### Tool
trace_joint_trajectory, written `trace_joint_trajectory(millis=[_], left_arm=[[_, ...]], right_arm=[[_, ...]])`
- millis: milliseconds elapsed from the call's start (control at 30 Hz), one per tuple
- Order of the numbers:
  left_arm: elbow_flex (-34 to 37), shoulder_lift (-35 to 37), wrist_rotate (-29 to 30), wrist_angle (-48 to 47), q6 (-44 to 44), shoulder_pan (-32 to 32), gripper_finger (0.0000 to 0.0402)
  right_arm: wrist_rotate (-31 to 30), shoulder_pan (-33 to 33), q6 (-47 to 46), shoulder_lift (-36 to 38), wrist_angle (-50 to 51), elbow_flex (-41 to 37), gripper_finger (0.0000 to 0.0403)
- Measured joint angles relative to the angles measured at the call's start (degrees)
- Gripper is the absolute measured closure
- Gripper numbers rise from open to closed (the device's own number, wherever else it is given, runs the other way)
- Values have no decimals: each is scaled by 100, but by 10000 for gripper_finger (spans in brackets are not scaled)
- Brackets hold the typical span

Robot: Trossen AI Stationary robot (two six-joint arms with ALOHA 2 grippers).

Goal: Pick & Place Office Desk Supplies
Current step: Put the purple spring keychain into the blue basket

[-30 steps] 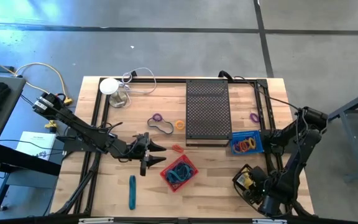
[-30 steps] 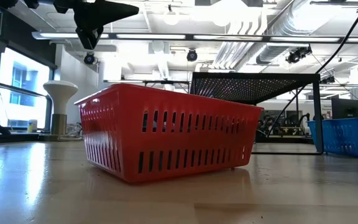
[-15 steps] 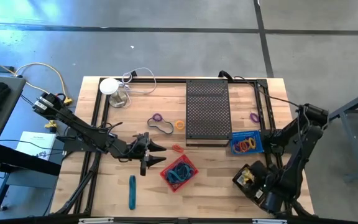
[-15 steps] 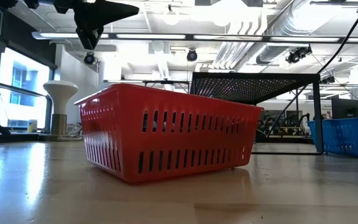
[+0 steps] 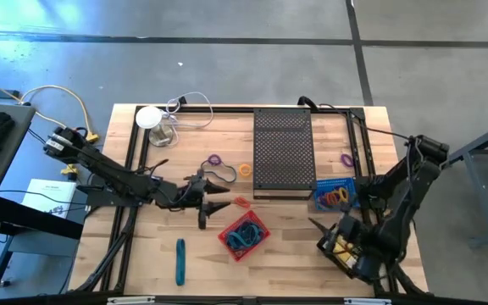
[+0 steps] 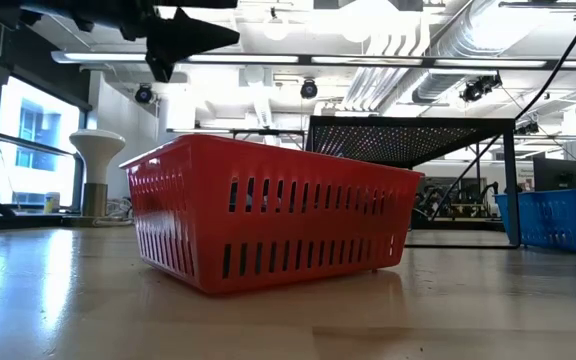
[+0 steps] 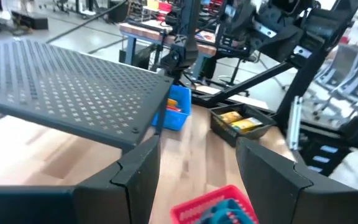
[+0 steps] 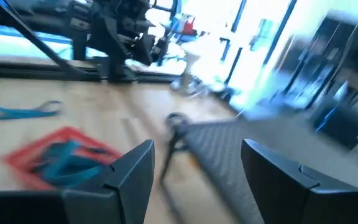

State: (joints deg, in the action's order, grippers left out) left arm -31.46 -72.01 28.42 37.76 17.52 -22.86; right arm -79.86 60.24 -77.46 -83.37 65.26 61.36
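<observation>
A: High view. Left gripper (image 5: 213, 202) hangs over mid-bench (image 5: 295, 263), fingers spread, nothing held. The orange loop (image 5: 241, 202) lies just beside its tips; purple ring (image 5: 214, 160), grey loop (image 5: 224, 174) and orange ring (image 5: 245, 169) are a little further back. I'd say it's lining up a pick: drop straight onto one loop, straddle the band, don't rake the neighbours.

B: Containers?

A: Red basket (image 5: 244, 235) holds teal and blue loops. Blue basket (image 5: 336, 195) holds orange and yellow rings. Black bin (image 5: 341, 248) near the right gripper (image 5: 316, 225) holds yellow packets. Right fingers released, empty. Teal loop (image 5: 180, 260) is loose on the bench, another purple loop (image 5: 346, 158) beside the perforated tray (image 5: 283, 151).

B: Low view?

A: Red basket (image 6: 268, 210) close up, contents hidden; left gripper (image 6: 193, 32) above.

B: Wrists?

A: Left wrist: fingers (image 7: 135, 171) apart, tray, blue basket (image 7: 176, 109), bin (image 7: 241, 123). Right wrist: fingers (image 8: 132, 168) apart, blurred.
</observation>
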Motion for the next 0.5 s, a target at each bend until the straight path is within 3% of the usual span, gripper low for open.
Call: trace_joint_trajectory(millis=[133,500], left_arm=[[0,0,-3,0,-385,154,197],[0,0,-3,-27,-1038,764,197]], right_arm=[[-88,-506,956,188,-86,30,177],[2412,-3382,3408,1475,234,199,202]])
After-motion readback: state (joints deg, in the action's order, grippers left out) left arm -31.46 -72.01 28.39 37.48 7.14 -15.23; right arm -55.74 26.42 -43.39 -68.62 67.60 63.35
